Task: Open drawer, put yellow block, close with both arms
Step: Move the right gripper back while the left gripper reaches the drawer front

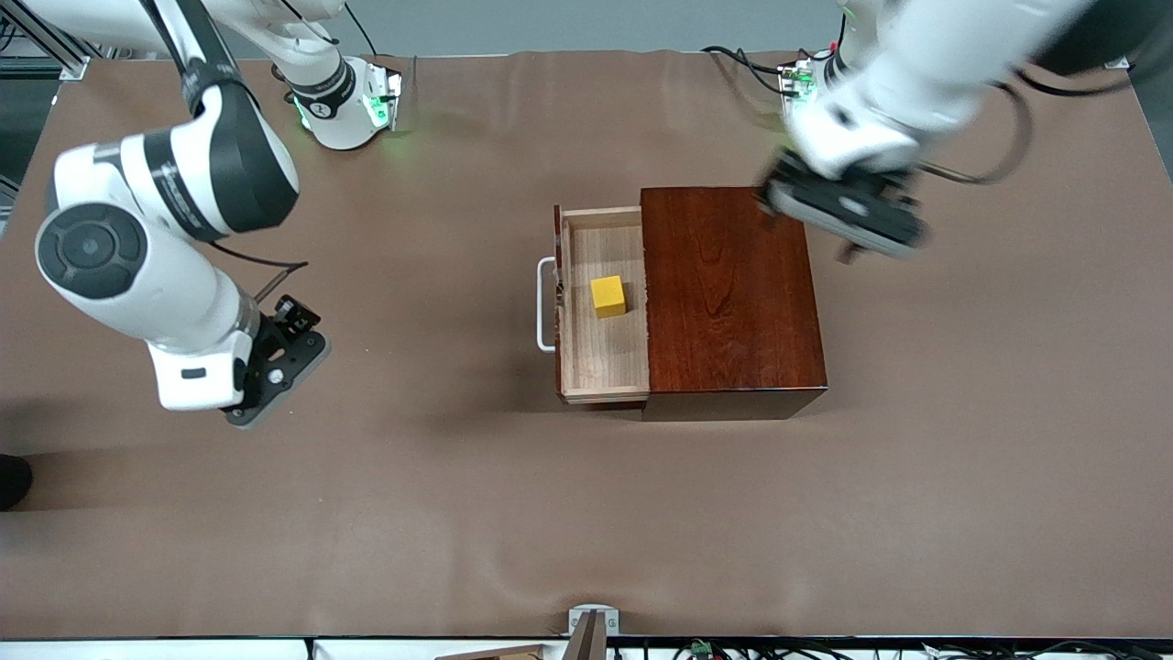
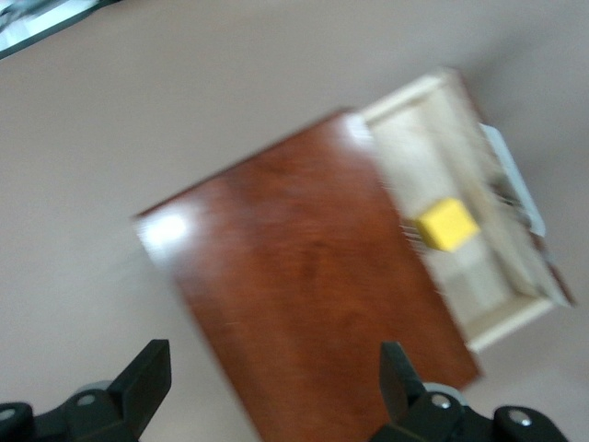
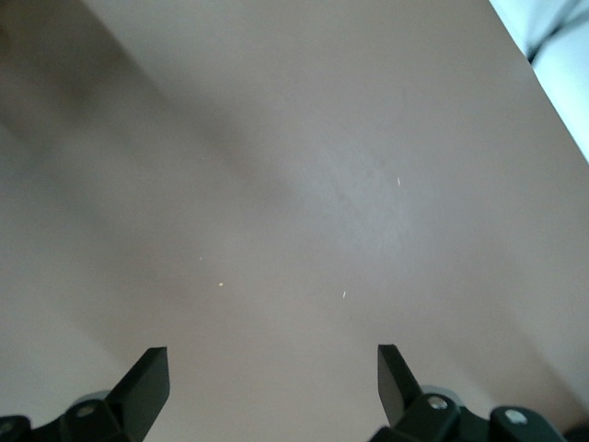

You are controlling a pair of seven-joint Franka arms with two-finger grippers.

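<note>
Yellow block (image 1: 608,296) lying in the pulled-out drawer (image 1: 604,367).
Left pincer (image 2: 276,382) is hanging released over the box (image 1: 729,293); right pincer (image 3: 273,382) is hovering released over bare bench (image 1: 367,513), well apart from the drawer.

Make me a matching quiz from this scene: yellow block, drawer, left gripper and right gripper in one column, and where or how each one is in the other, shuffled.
Things:
1. yellow block
2. drawer
3. left gripper
4. right gripper

States:
A. open over bare table toward the right arm's end
B. pulled out of the wooden box
C. lying in the drawer
D. open, up over the box's edge nearest the left arm's base

Pairs: 1-C, 2-B, 3-D, 4-A
</note>
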